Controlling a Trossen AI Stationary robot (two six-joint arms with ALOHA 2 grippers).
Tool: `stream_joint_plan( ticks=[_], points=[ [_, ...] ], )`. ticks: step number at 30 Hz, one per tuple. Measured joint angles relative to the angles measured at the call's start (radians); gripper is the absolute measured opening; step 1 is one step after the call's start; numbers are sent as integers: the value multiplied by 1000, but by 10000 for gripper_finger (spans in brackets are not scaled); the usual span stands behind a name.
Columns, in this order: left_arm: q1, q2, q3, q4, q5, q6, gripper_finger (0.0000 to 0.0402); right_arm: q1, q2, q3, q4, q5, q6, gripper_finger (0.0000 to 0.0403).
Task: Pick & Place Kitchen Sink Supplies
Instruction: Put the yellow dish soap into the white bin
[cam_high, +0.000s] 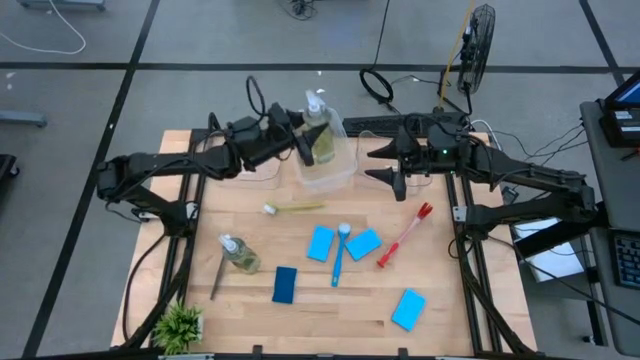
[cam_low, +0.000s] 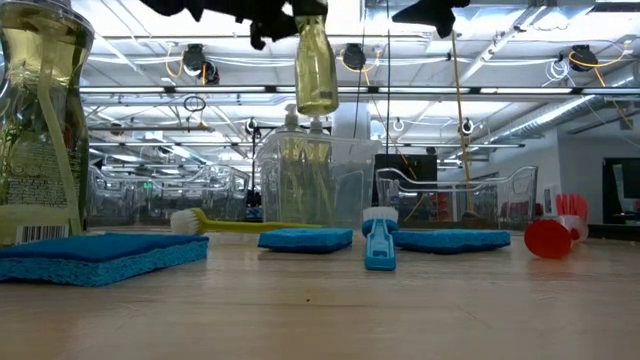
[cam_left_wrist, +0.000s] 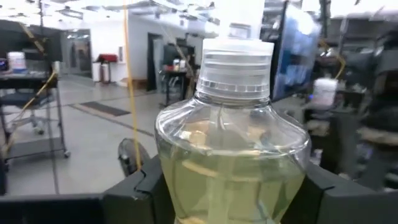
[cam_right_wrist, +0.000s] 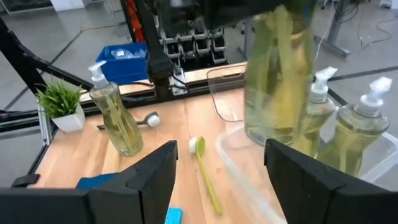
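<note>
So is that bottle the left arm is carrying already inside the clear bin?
Not yet. The left gripper holds the bottle in the air; in the low view it hangs well above the clear bin, where two other bottles already stand.

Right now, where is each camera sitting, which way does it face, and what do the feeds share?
High view: overhead, looking straight down; both arms show, the left gripper holding a soap bottle over the clear bin, the right gripper waiting beside it.
Low view: table height, facing the room; that bottle hangs above the bin.
Left wrist view: close on the held bottle, fingers flanking it.
Right wrist view: faces across the table; open fingers show below.
All four views share the held bottle.
</note>
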Motion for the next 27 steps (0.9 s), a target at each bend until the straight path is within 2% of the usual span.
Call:
stream_joint_plan(
  ticks=[12, 21, 27],
  points=[
    [25, 173, -2, 109, 16, 81, 207, 0, 7, -7, 5, 2, 0, 227],
    [52, 263, -1, 168, 8, 65, 211, 0, 7, -67, 12, 4, 8, 227],
    [61, 296, 0, 212, -13, 70, 204, 0, 7, -125, 122, 2, 27, 226]
  ],
)
